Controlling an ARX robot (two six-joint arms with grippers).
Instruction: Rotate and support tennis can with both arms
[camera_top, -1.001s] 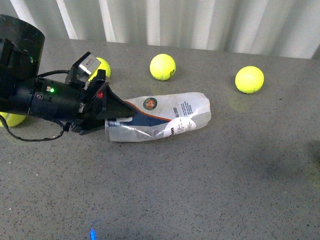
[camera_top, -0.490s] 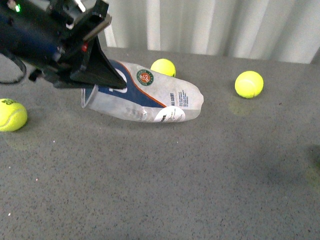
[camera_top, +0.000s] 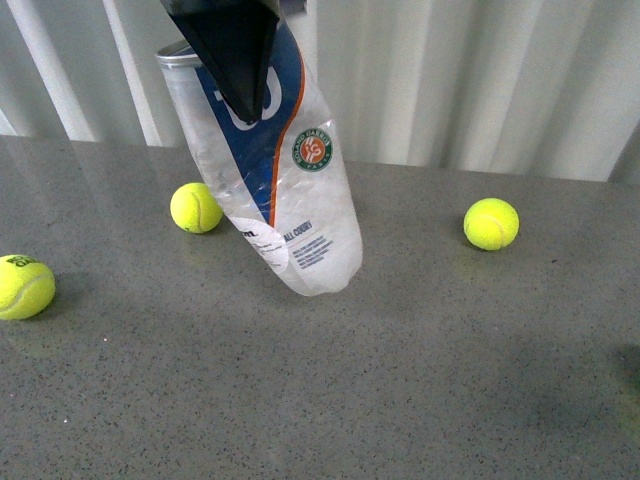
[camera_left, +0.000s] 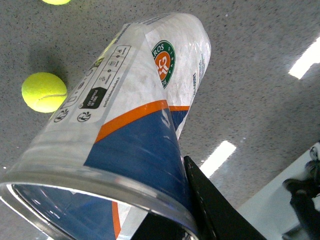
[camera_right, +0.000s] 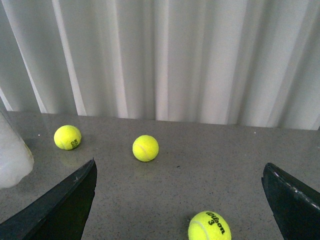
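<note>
Grip first: the left pincer (camera_top: 240, 85) is pinching the tennis can (camera_top: 285, 190) by its wall, right at the open rim (camera_top: 178, 55). One black finger (camera_left: 212, 212) is pressed against the outside of the blue label. The other finger is hidden by the can, though a dark shape shows through the plastic beside the rim. From this pincer the can slants down and away, mouth uppermost. Its rounded closed end is lowest, close to the grey surface (camera_top: 420, 380). Whether that end touches the surface I cannot tell. The round red-green emblem (camera_top: 312, 150) sits on the can's side, below the pincer's fingertip and beyond the orange stripe that edges the blue panel.

The right pincer (camera_right: 179, 170) is spread wide and holds nothing, its two black fingers (camera_right: 62, 205) standing well apart above the surface. It is clear of the can; only the can's pale closed end shows, just outside one finger. Three yellow-green tennis balls (camera_right: 145, 148) lie ahead of this pincer. Two are between its fingers, one farther out and one (camera_right: 209, 226) nearer. The third (camera_right: 67, 137) lies beyond the finger next to the can. A pale pleated curtain (camera_right: 200, 60) hangs past the far edge of the surface, ahead of the right pincer.
</note>
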